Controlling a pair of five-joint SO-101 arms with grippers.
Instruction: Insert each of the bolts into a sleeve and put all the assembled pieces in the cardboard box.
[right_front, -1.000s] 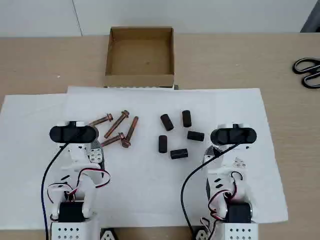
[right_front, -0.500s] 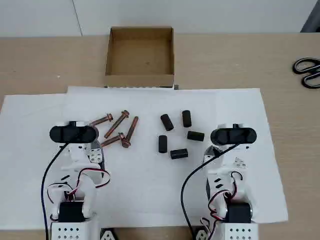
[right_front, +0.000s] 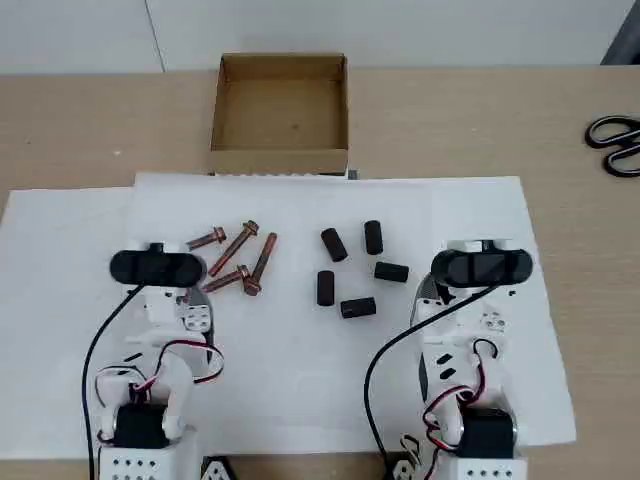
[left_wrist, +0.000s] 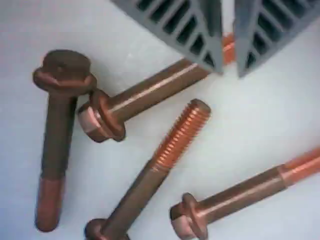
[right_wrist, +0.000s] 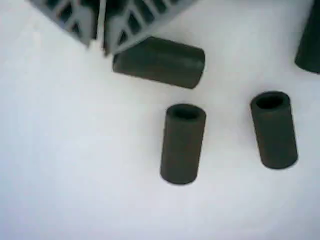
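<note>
The left claw is clenched to a slit and empty, with its tips over one bolt. The right claw is also clenched and empty, at a sleeve. In the high view, the bolts lie left of centre, the sleeves at centre, and the cardboard box at top centre.

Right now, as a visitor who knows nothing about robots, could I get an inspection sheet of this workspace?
Surface: wooden table under a white paper sheet.
Job's things: four bolts and five sleeves loose on the sheet; cardboard box empty.
Clutter: scissors on the bare table.
End effectors: left end effector over bolts, right end effector over sleeves; both shut, empty.
Cables: black cable along each arm.
Surroundings: pale wall behind.
</note>
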